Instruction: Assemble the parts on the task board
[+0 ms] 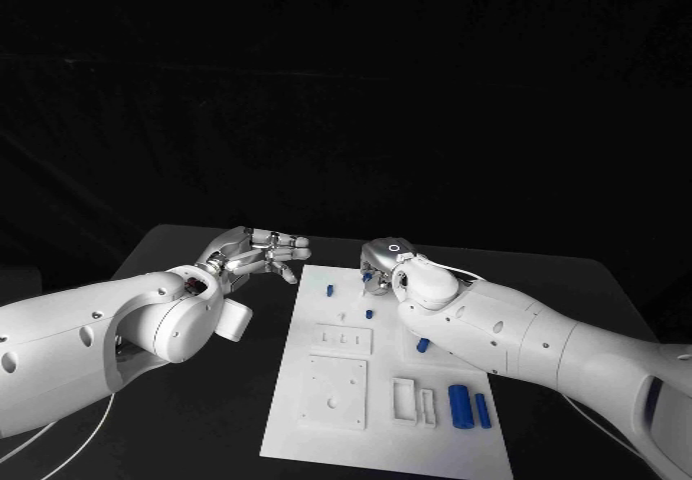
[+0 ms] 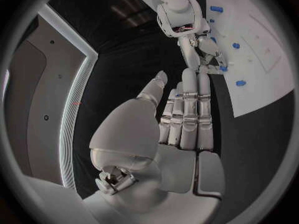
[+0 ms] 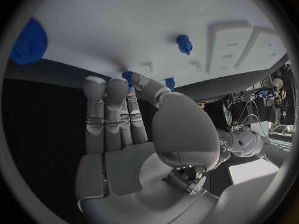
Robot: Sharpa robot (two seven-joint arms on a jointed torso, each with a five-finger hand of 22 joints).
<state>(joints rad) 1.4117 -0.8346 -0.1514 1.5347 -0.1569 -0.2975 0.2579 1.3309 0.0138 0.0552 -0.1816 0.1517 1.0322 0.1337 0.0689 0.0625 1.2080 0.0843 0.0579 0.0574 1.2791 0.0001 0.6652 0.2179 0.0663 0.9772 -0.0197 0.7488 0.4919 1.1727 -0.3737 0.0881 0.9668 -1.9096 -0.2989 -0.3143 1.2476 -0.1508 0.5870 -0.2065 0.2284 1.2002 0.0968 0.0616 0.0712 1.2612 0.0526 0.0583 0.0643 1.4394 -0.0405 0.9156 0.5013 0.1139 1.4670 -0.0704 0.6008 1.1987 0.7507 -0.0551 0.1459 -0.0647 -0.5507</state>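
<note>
The white task board lies lengthwise in the middle of the black table. My right hand is low over the board's far end, and its thumb and a fingertip meet on a small blue part near the board's edge. The left wrist view shows that hand pointing down at the same part. My left hand hovers over the table just off the board's far left corner, fingers stretched and holding nothing. Small blue parts are on the board.
Two longer blue cylinders lie side by side at the board's near right. Raised white blocks and recesses take up the board's middle. A blue ridged piece and a blue peg are on the board in the right wrist view.
</note>
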